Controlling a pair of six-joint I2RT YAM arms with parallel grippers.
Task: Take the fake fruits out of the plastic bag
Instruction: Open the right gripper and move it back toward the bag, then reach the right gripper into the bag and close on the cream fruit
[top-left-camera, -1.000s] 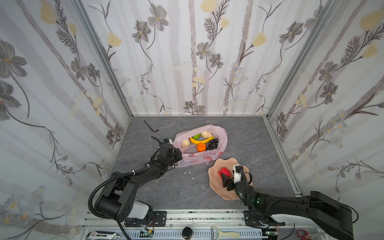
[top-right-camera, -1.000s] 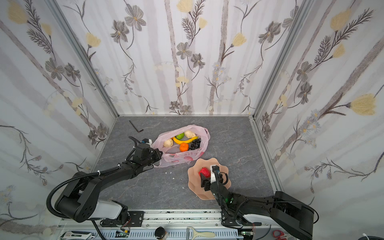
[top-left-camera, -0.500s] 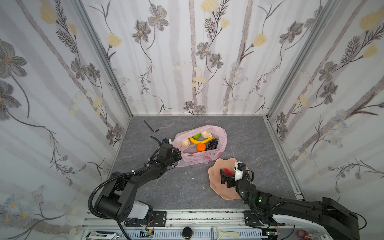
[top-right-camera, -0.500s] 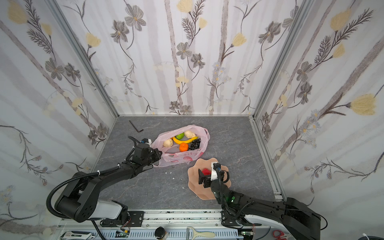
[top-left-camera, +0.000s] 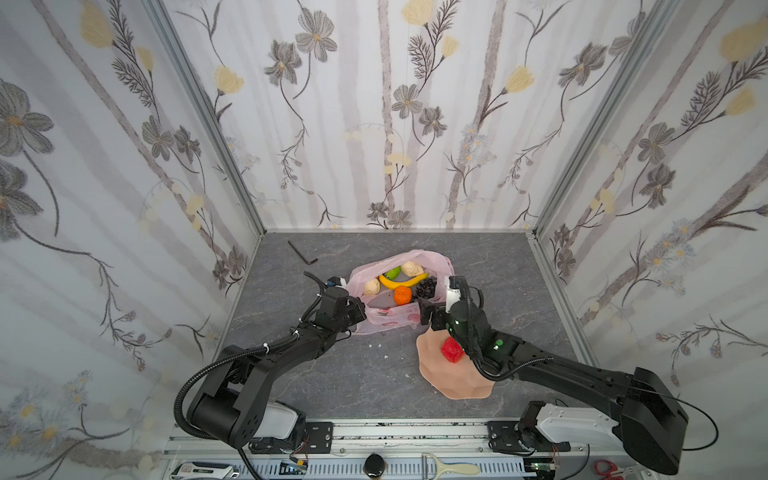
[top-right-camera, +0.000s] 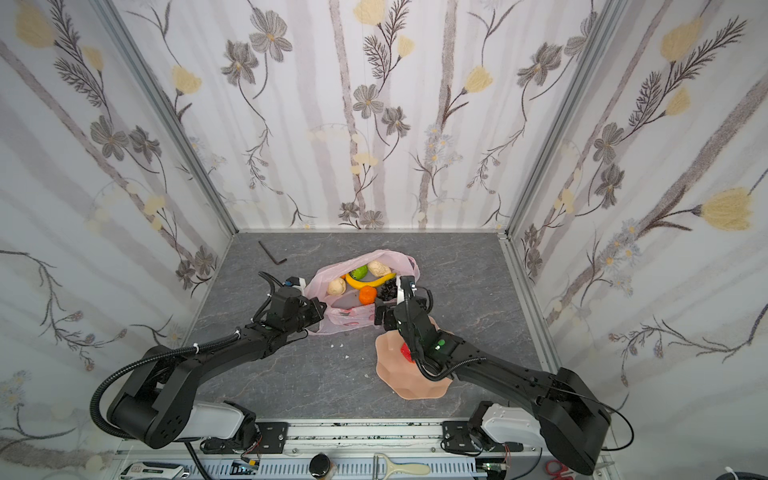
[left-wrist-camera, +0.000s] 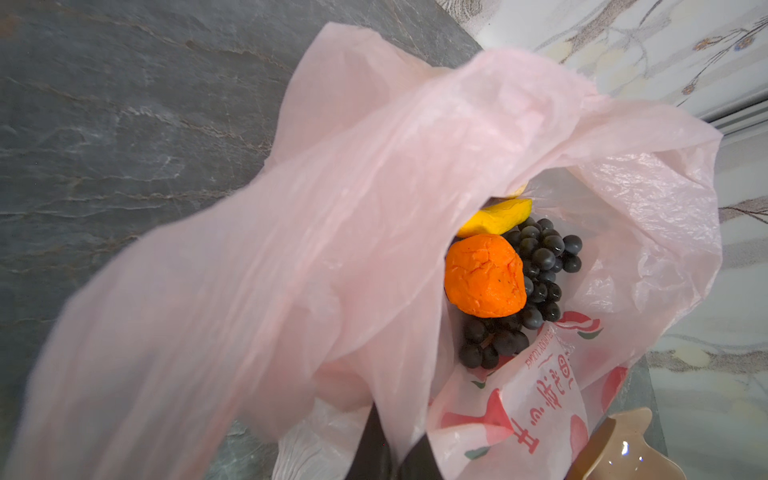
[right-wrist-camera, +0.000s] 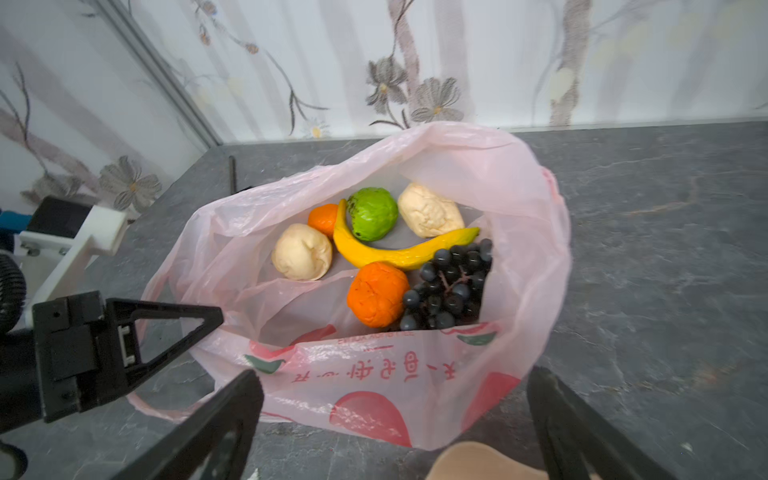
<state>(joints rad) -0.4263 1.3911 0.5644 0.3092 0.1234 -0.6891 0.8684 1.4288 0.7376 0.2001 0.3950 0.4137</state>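
On the desk (top-left-camera: 332, 382), centre, the plastic bag (top-left-camera: 390, 322) lay open. The dish (top-left-camera: 457, 382), nearer the front edge, held one red fruit (top-left-camera: 451, 350). The left fingers (left-wrist-camera: 370, 449) clamped the bag's rim, evidently to keep its mouth open. The right fingers (right-wrist-camera: 216, 424) stood wide and empty, facing the fake fruits (right-wrist-camera: 376, 293) inside.

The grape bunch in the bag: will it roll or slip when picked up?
Probably slippery: the grape bunch is many small glossy beads. Rolling seems unlikely, since it rests against an orange and the bag wall.
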